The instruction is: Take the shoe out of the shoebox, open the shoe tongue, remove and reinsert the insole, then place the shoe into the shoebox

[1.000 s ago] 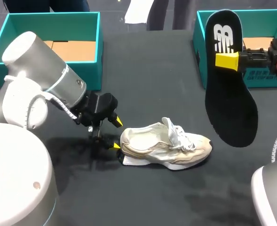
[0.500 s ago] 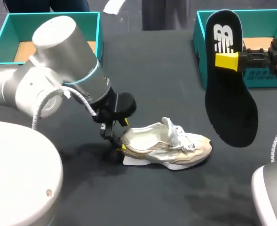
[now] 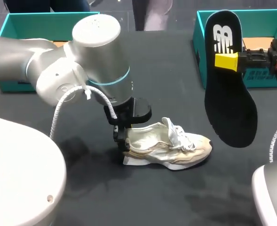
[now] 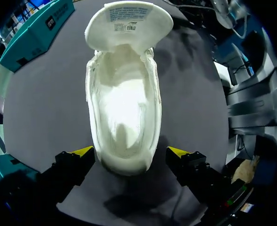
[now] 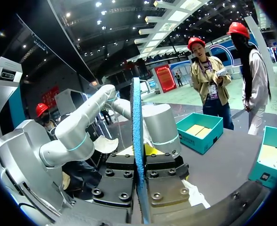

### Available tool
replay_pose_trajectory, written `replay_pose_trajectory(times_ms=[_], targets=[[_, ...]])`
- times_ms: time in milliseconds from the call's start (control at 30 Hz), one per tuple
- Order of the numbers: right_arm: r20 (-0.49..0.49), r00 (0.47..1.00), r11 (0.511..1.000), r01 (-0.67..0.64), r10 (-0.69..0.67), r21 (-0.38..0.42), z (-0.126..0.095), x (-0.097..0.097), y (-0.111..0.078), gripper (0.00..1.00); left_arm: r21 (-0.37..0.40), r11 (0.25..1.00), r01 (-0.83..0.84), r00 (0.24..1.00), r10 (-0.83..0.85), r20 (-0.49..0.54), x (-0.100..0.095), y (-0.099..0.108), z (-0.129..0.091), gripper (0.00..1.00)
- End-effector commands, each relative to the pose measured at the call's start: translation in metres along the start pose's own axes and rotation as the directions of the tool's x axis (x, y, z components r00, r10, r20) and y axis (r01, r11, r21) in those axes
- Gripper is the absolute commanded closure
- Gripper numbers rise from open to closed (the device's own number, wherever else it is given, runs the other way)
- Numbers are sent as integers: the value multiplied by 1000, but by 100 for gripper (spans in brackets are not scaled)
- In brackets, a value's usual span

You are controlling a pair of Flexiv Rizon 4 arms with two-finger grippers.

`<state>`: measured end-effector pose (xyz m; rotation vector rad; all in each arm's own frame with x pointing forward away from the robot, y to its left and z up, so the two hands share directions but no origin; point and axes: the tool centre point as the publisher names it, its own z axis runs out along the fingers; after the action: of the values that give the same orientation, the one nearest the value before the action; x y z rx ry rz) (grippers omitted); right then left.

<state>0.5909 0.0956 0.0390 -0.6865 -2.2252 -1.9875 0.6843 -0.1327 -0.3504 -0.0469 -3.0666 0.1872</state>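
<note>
The shoe (image 3: 166, 146) stands on its sole in the middle of the table (image 3: 166, 84), toe to the right, with its tongue (image 4: 129, 19) folded forward and the inside bare. The left gripper (image 4: 130, 151) is at the heel, its fingers spread wide with a yellow tip on either side. A gap shows by one tip, so it grips nothing. The right gripper (image 3: 226, 61) is clamped on the black insole (image 3: 230, 103), which hangs upright above the table's right side, in front of the right shoebox (image 3: 199, 56). A second shoebox (image 3: 16, 21) sits at the far left.
</note>
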Motion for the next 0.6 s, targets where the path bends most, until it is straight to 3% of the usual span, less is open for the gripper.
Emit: replay_pose_trajectory(times_ms=[33,367,600], targets=[[13,1000,1000,-1,1,-4,7,8,1,100,-96,995,-1,1000,2,5,-2,-4,-9,0],[13,1000,1000,-1,1,-4,7,8,1,100,-106,994,4,999,0,34,-18,-19,-33,0],[13,1000,1000,-1,1,-4,7,8,1,100,-99,995,8,999,-4,43,-32,-33,-37,0]])
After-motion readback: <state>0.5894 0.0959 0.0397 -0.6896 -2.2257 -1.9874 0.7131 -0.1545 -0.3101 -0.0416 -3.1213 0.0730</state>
